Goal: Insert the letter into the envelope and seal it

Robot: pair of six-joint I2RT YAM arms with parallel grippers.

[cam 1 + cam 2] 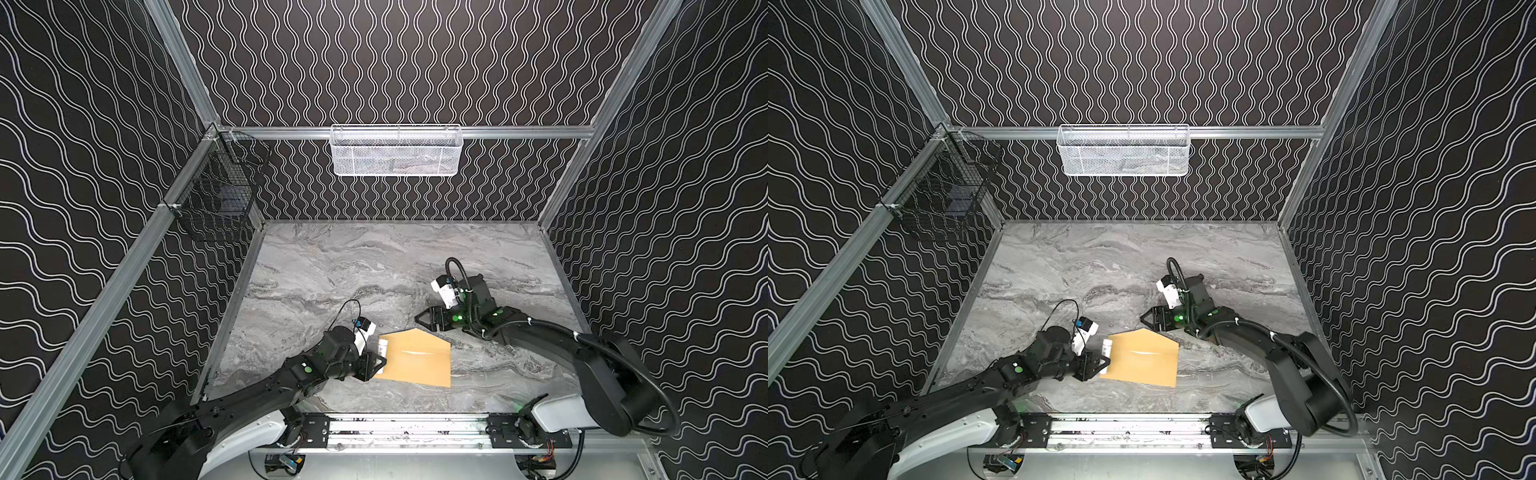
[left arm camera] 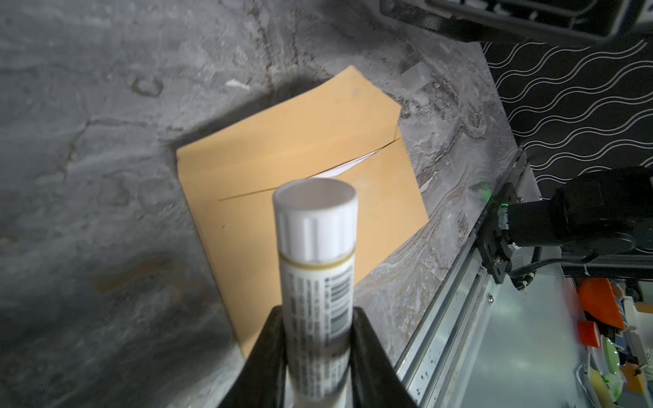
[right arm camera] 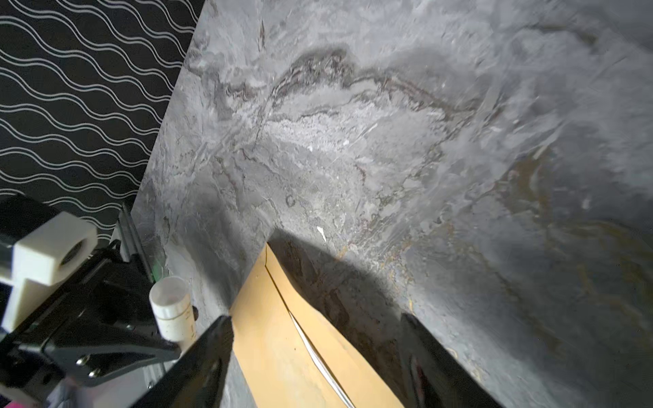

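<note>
The tan envelope [image 1: 419, 365] [image 1: 1142, 368] [image 2: 300, 148] [image 3: 268, 335] lies flat on the marble table, near the front, its pointed flap spread open toward the back. Of the letter [image 1: 415, 352] [image 2: 348, 169] [image 3: 318, 356] only a thin white sliver shows at the envelope's mouth. My left gripper [image 1: 377, 362] [image 1: 1100, 363] [image 2: 318, 312] is at the envelope's left edge, shut on a white labelled cylinder [image 1: 382, 345] [image 2: 314, 226] [image 3: 169, 303] with a ribbed cap. My right gripper [image 1: 422, 320] [image 1: 1145, 320] [image 3: 314, 321] hovers open just behind the flap's tip, holding nothing.
A white mesh basket [image 1: 395, 151] hangs on the back wall and a black wire basket [image 1: 216, 195] on the left wall. An aluminium rail [image 1: 407, 428] carrying both arm bases runs along the table's front edge. Patterned walls close in three sides.
</note>
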